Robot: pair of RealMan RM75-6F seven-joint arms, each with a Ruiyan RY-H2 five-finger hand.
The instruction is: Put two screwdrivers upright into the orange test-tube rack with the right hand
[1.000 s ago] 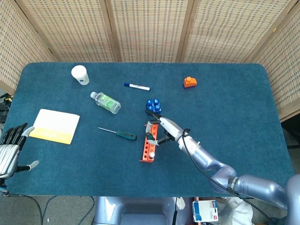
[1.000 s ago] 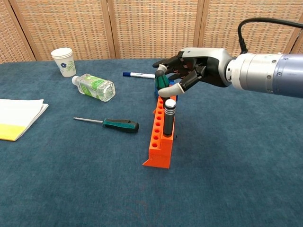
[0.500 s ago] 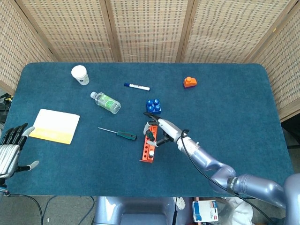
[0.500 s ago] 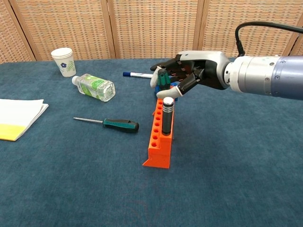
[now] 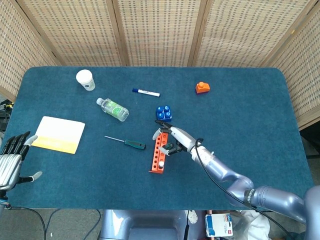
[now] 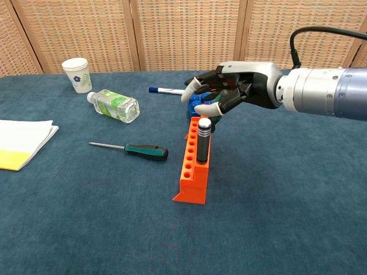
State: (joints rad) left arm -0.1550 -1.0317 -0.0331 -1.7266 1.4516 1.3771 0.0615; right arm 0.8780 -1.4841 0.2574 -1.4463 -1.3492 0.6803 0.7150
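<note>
- My right hand (image 6: 225, 96) hangs above the far end of the orange test-tube rack (image 6: 194, 165), with its fingers (image 6: 198, 86) spread and a little curved, pointing to the left in the chest view.
- This hand has a green-handled screwdriver between its thumb and fingers. One white fingertip is close above the grey cap of the black-handled screwdriver (image 6: 203, 141), but I cannot tell if it touches it.
- This screwdriver stands upright in a hole of the rack, in the taller right-hand row.
- A third screwdriver (image 6: 134, 149), with a green and black handle, lies flat on the blue table (image 6: 287, 217), to the left of the rack and apart from it.
- My left hand (image 5: 11, 162) is at the left edge of the table in the head view, fingers apart, and holds nothing.
- A blue block (image 5: 163, 113) sits just behind my right hand.
</note>
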